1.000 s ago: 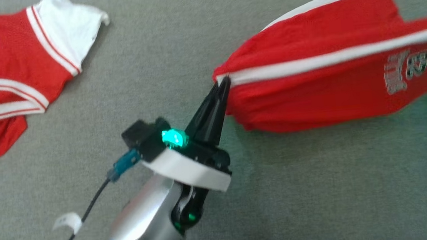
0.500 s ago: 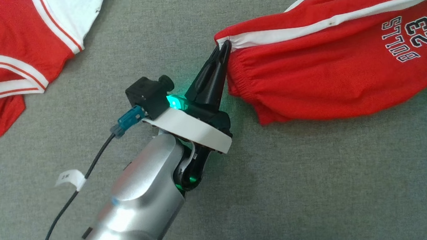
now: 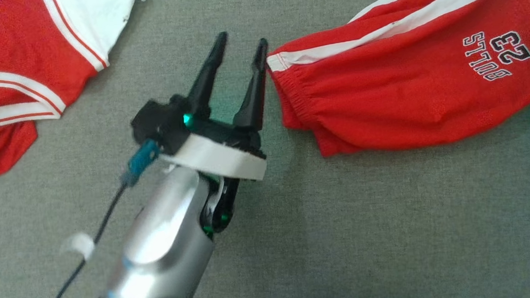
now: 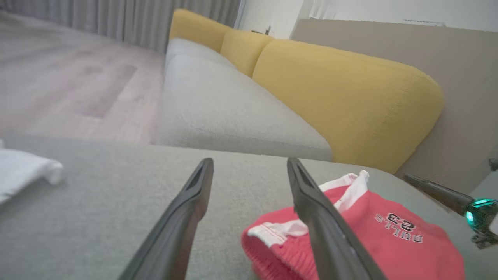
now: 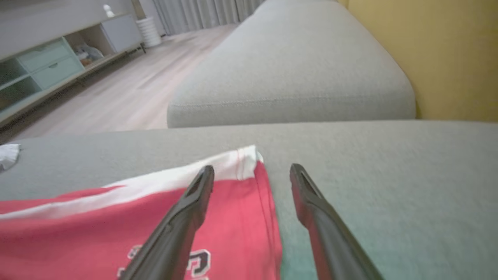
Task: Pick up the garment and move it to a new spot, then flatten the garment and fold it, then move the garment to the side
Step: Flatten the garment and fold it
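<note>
The grey table carries your red Bulls shorts (image 3: 409,102), lying flat near its far edge. Your left gripper (image 3: 242,38) stands spread and empty just beside the waistband corner. Your right gripper (image 5: 252,168), equally spread, hovers over the opposite end.

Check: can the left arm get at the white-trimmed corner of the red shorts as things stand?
Probably yes. The left gripper is open, with one finger right beside the white-trimmed corner of the red shorts, and nothing lies between them on the grey table.
</note>
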Robot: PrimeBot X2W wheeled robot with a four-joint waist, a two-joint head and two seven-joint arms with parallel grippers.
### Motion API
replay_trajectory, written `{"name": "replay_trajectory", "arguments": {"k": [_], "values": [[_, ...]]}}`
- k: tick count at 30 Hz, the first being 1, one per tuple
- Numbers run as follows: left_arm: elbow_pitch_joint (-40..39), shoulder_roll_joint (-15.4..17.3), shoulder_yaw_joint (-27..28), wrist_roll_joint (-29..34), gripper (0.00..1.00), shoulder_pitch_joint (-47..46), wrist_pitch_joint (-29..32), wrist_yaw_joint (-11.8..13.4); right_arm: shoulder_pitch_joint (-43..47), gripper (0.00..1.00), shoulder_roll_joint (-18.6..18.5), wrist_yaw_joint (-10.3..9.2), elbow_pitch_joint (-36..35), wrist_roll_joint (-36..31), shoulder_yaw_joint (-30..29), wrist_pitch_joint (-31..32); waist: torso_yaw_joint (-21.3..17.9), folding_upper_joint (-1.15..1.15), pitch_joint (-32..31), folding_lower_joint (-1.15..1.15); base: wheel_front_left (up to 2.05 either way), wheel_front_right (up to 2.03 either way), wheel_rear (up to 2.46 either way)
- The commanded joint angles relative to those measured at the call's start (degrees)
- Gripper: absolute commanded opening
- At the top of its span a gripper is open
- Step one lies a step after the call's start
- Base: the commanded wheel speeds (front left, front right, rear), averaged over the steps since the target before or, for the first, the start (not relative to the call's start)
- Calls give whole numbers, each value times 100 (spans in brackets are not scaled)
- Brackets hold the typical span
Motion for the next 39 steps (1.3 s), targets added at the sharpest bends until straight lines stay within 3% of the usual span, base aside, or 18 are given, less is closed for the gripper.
{"name": "replay_trajectory", "arguments": {"k": [1, 5, 9, 14, 15, 16, 17, 23, 34, 39], "values": [[-412, 33, 427, 322, 100, 329, -29, 172, 170, 100, -36, -4, 128, -20, -73, -14, 31, 0, -86, 0, 0, 0, 0], [-1202, 28, 1002, 732, 100, 1092, -29, 390, 55, 100, 195, -4, 756, -145, -158, 127, 152, 0, -222, 0, 0, 0, 0], [-1687, 27, 1272, 1198, 100, 1569, -29, 588, -21, 100, 296, -4, 1147, -238, -129, 285, 328, 0, -308, 0, 0, 0, 0], [-2205, 27, 1389, 2110, 100, 2094, -29, 1043, -59, 97, 310, -4, 1813, -413, 35, 659, 644, 0, -418, 0, 0, 0, 0], [-2260, 27, 1374, 2240, 100, 2161, -29, 1140, -46, 67, 330, -4, 1913, -405, 81, 753, 697, 0, -440, 0, 0, 0, 0], [-2305, 27, 1353, 2330, 100, 2221, -29, 1234, -36, 18, 349, -4, 2000, -374, 112, 833, 739, 0, -461, 0, 0, 0, 0], [-2340, 27, 1325, 2396, 100, 2269, -29, 1312, -26, 0, 361, -4, 2056, -347, 150, 886, 771, 0, -483, 0, 0, 0, 0], [-2438, 26, 1293, 2476, 100, 2493, -29, 1551, -84, 0, 358, -4, 2272, -335, 149, 607, 590, 0, -637, 0, 0, 0, 0], [-2359, 26, 1535, 2686, 100, 2518, -29, 1372, 64, 0, -366, -4, 2178, -626, 70, 227, -414, 0, -800, 0, 0, 0, 0], [-2272, 26, 1550, 2733, 100, 2488, -29, 1254, -23, 0, -308, -4, 1736, -593, -17, 16, -617, 0, -849, 0, 0, 0, 0]]}}
